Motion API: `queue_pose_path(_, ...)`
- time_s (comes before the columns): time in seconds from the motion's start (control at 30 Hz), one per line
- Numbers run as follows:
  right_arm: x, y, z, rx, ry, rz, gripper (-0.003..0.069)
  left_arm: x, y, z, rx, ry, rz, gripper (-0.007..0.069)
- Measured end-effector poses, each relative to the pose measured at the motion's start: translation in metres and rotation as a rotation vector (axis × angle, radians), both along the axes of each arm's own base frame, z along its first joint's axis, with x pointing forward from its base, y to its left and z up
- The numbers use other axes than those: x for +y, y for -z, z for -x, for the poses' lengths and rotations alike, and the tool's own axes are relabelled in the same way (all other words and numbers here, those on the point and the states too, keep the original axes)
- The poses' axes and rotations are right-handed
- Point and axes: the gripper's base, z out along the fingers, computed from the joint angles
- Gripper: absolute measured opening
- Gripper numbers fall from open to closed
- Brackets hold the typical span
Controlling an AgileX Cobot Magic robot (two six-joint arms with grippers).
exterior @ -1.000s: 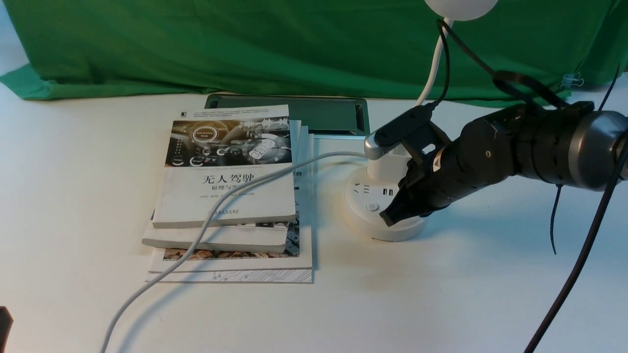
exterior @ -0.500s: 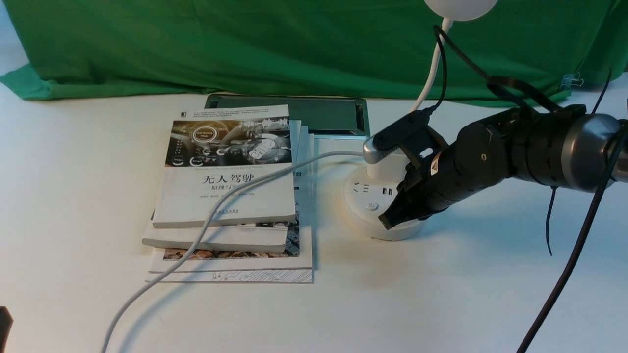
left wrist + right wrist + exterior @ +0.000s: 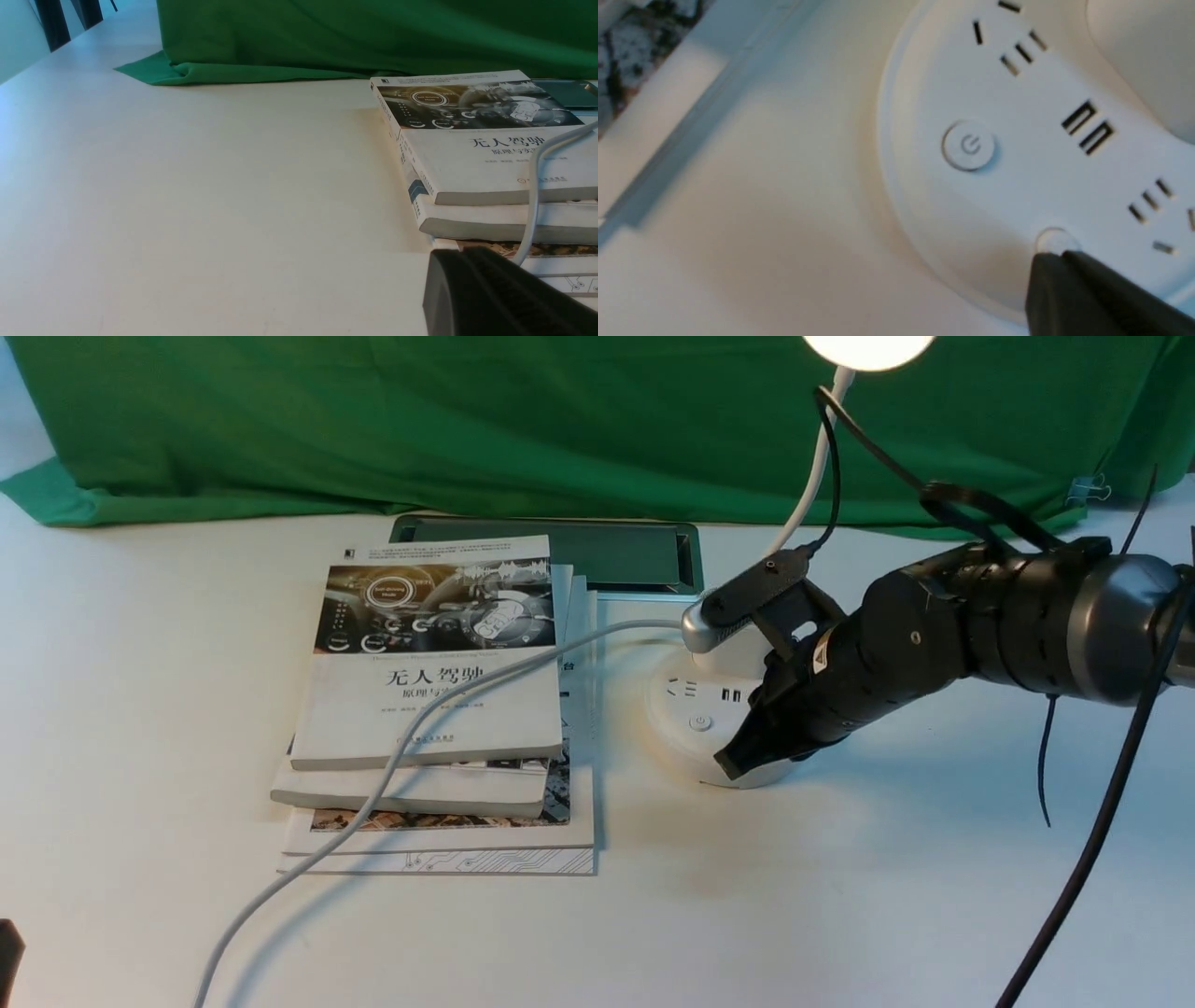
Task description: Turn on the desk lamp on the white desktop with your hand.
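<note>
The round base (image 3: 674,747) of the desk lamp stood on the white surface (image 3: 840,915), to the right of the books (image 3: 434,709). The right arm was the nearer one, reaching in from the right with its fingers (image 3: 1057,254) slanting down over the near right part of the base. They were together, with nothing clamped between them. Their tips overlapped the edge of a plain round button (image 3: 1054,239); whether they were pressing it or just above it could not be told. The other button, the one with the power mark (image 3: 969,144), lay to the left of the fingers, uncovered.

The lamp's head (image 3: 870,347) glowed above, so the switching on looked done, and the next move called for lifting the right fingers straight up off the base. The neck (image 3: 812,485) rose behind the wrist camera (image 3: 747,597), and a black cord (image 3: 834,476) looped close in front of it; a sweep backward might have snagged there. The white cup (image 3: 728,658) stood on the base beside the wrist, also something to clear.

A grey cable (image 3: 392,765) crossed the books toward the lamp. The left fingers (image 3: 460,252) were together too, well apart from the lamp on the near left side.
</note>
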Motion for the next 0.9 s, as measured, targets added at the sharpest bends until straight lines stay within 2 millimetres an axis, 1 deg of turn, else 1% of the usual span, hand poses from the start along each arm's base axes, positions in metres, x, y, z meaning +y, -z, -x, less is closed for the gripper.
queue_pose_path(0.03,0.0,-0.002,0.001,-0.004,0.0,-0.003,0.0045,0.0,0.0,0.0,0.0,0.0,0.0,0.0021)
queue_pose_path(0.07,-0.003,-0.029,0.006,-0.06,0.001,-0.034,0.0046,0.0,0.0,0.0,0.0,0.0,0.0,0.0021)
queue_pose_path(0.1,-0.006,-0.047,0.011,-0.101,0.003,-0.058,0.0047,0.0,0.0,0.0,0.0,0.0,0.0,0.0021)
queue_pose_path(0.13,-0.006,-0.05,0.012,-0.108,0.004,-0.063,0.0048,0.0,0.0,0.0,0.0,0.0,0.0,0.0021)
queue_pose_path(0.17,-0.012,-0.076,0.022,-0.172,0.007,-0.101,0.0049,0.0,0.0,0.0,0.0,0.0,0.0,0.0021)
queue_pose_path(0.23,-0.022,-0.101,0.04,-0.235,0.015,-0.144,0.0052,0.0,0.0,0.0,0.0,0.0,0.0,0.0021)
queue_pose_path(0.27,-0.027,-0.109,0.051,-0.255,0.018,-0.161,0.0054,0.0,0.0,0.0,0.0,0.0,0.0,0.0021)
queue_pose_path(0.3,-0.027,-0.107,0.052,-0.25,0.017,-0.159,0.0054,0.0,0.0,0.0,0.0,0.0,0.0,0.0021)
queue_pose_path(0.33,-0.036,-0.117,0.071,-0.281,0.021,-0.184,0.0055,0.0,0.0,0.0,0.0,0.0,0.0,0.0021)
queue_pose_path(0.4,-0.049,-0.131,0.1,-0.345,0.024,-0.236,0.0057,0.0,0.0,0.0,0.0,0.0,0.0,0.0021)
queue_pose_path(0.5,-0.069,-0.137,0.138,-0.439,0.021,-0.299,0.006,0.0,0.0,0.0,0.0,0.0,0.0,0.0021)
queue_pose_path(0.53,-0.07,-0.141,0.14,-0.454,0.021,-0.309,0.0061,0.0,0.0,0.0,0.0,0.0,0.0,0.0021)
queue_pose_path(0.57,-0.08,-0.144,0.158,-0.501,0.026,-0.346,0.0067,0.0,0.0,0.0,0.0,0.0,0.0,0.0021)
queue_pose_path(0.63,-0.091,-0.144,0.175,-0.532,0.035,-0.377,0.0072,0.0,0.0,0.0,0.0,0.0,0.0,0.0021)
queue_pose_path(0.67,-0.1,-0.145,0.191,-0.562,0.038,-0.402,0.0076,0.0,0.0,0.0,0.0,0.0,0.0,0.0021)
queue_pose_path(0.73,-0.113,-0.144,0.213,-0.605,0.044,-0.441,0.0081,0.0,0.0,0.0,0.0,0.0,0.0,0.0021)
queue_pose_path(0.77,-0.113,-0.142,0.213,-0.6,0.044,-0.439,0.0082,0.0,0.0,0.0,0.0,0.0,0.0,0.0021)
queue_pose_path(0.8,-0.12,-0.139,0.226,-0.627,0.044,-0.457,0.0089,0.0,0.0,0.0,0.0,0.0,0.0,0.0021)
queue_pose_path(0.9,-0.131,-0.136,0.244,-0.671,0.043,-0.486,0.0096,0.0,0.0,0.0,0.0,0.0,0.0,0.0021)
